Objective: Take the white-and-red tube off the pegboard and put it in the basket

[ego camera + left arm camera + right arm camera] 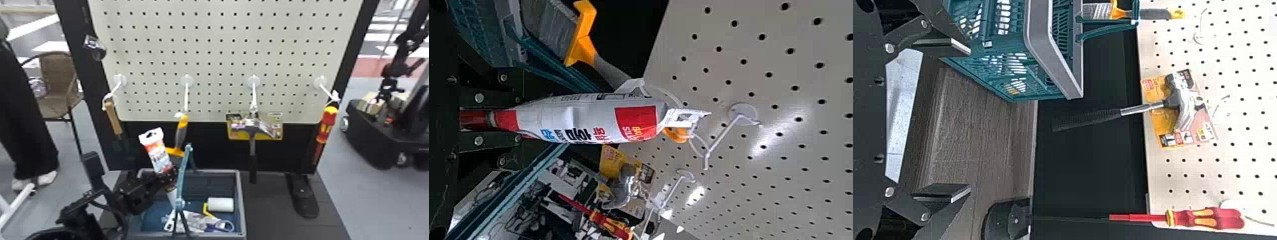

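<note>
Pegboard, grey flr, chair at L

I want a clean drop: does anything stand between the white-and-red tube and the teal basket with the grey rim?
Partly: the basket's raised teal handle stands just right of the tube, between it and the basket's right side. Nothing else visible blocks it, though the left arm hides part of the basket's left side.

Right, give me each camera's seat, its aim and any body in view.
Head view: on the head, facing the pegboard and basket; left arm shows.
Left wrist view: looks along the tube towards the pegboard; left gripper clamps it.
Right wrist view: faces the hammer; right gripper shows, open.
Shared by head and right wrist views: hammer, basket.
</note>
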Robot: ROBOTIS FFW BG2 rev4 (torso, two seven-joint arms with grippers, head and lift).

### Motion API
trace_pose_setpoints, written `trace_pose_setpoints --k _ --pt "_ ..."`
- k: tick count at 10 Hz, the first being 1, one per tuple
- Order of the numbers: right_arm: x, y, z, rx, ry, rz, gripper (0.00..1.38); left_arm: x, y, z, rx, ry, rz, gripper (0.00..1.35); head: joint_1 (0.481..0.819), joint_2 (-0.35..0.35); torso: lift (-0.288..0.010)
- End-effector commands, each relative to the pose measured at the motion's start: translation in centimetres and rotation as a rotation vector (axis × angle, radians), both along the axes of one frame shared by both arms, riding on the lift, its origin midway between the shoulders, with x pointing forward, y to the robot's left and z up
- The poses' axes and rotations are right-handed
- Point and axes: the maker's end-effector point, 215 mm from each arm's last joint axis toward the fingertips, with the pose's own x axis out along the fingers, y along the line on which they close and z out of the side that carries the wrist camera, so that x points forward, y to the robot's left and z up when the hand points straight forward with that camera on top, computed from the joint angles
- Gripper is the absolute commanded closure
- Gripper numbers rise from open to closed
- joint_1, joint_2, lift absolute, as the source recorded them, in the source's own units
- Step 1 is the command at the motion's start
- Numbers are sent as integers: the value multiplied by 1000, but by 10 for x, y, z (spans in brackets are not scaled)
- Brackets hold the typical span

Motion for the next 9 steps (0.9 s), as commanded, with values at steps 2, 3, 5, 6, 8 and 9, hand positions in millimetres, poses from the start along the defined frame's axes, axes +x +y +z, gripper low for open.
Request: trace_pose_setpoints --k 2,3,5,6,8,9 --pt "1 0 -1 4 1 3 314 -2 -21 -17 -12 33 -39 1151 549 0 -100" --pt "1 0 -1 5 1 4 314 -2 -25 -19 -5 32 -48 1046 549 0 -100" --pt "-1 0 -3 7 6 5 314 3 -24 -17 44 3 -50 185 549 0 -100" --pt "-1 0 -2 9 6 5 314 4 -23 -16 47 -1 -49 101 549 0 -100" --pt "-2 0 -4 11 9 4 314 6 -21 -14 47 -8 -44 153 549 0 -100" --pt "-2 0 -4 11 9 4 314 5 -20 -15 47 -6 -42 153 549 0 -100"
